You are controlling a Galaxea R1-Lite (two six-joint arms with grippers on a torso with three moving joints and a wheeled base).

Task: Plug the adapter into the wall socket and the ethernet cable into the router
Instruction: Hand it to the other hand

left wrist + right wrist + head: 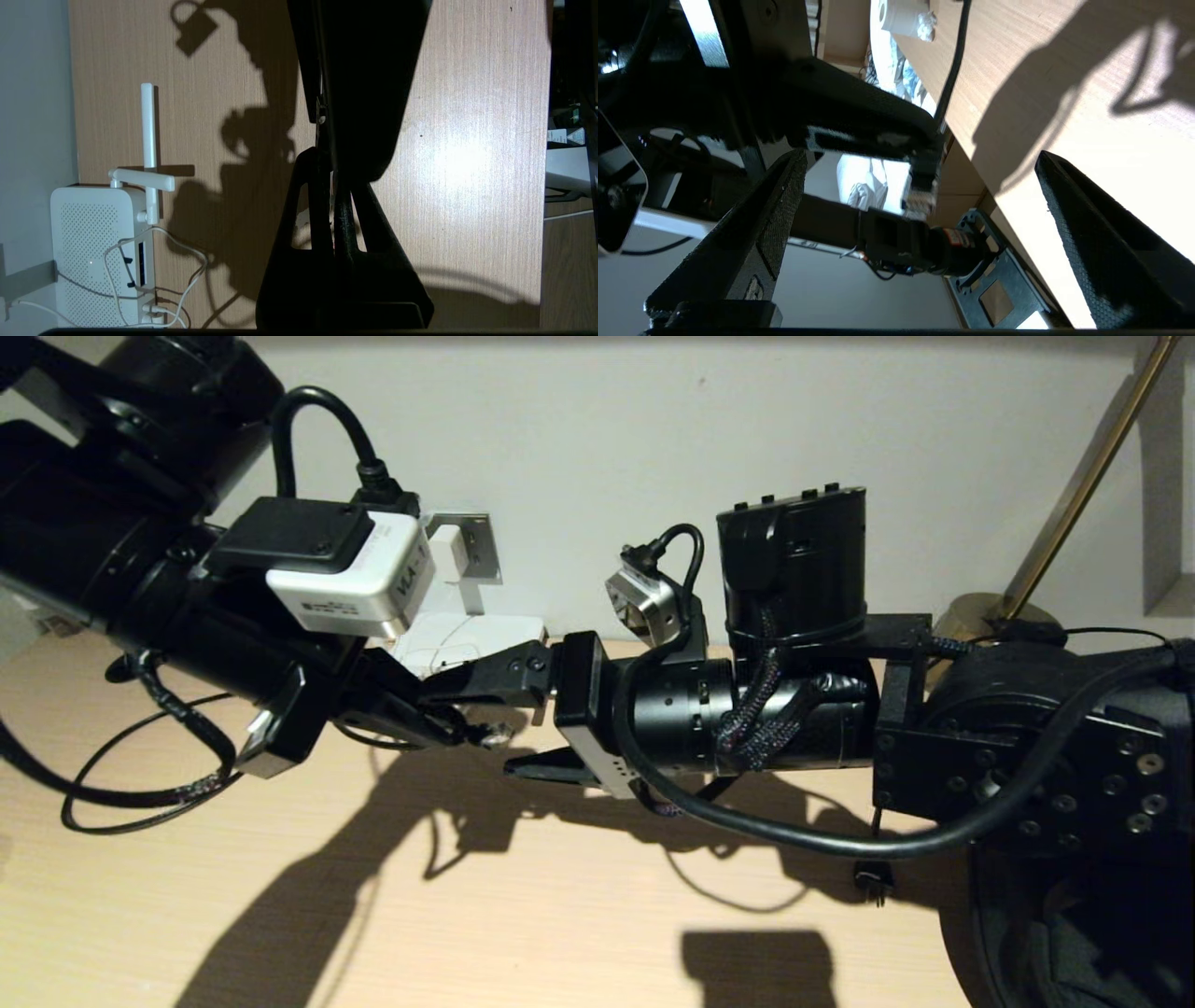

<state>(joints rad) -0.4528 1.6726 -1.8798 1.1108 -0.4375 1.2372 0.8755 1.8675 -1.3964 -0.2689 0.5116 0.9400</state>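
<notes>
**Head view.** The left end effector (pixel 471 730) reaches in from the left, low over the worktop (pixel 597 915). Its fingers are pressed together on the ethernet cable (pixel 492 735) just behind its clear plug. The right end effector (pixel 523 721) meets it from the right with fingers spread, one above and one below the left fingertips. The router (pixel 467 639) lies just behind both, against the wall and mostly hidden by the arms. Above it a white block, judged to be the adapter (pixel 456 553), sits against the wall socket (pixel 485 546). Whether it is fully seated cannot be told.

**Left wrist view.** The left end effector (pixel 329 154) is closed to a narrow line. The router (pixel 88 252) lies flat on the worktop (pixel 467 163) off to one side of the fingers, well apart. Its port slots (pixel 141 261) face away from the wall, and white cords trail from them.

**Right wrist view.** The right end effector (pixel 922 161) stands wide open. The left end effector (pixel 930 151) pinches the ethernet cable (pixel 952 65) just behind its plug (pixel 920 196), which sits in the gap between the right fingers and touches neither. The plug's long axis looks roughly in line with those fingers.

**Finding.** The plug sits centred between the right fingers. Closing them there appears to be the next move.
</notes>
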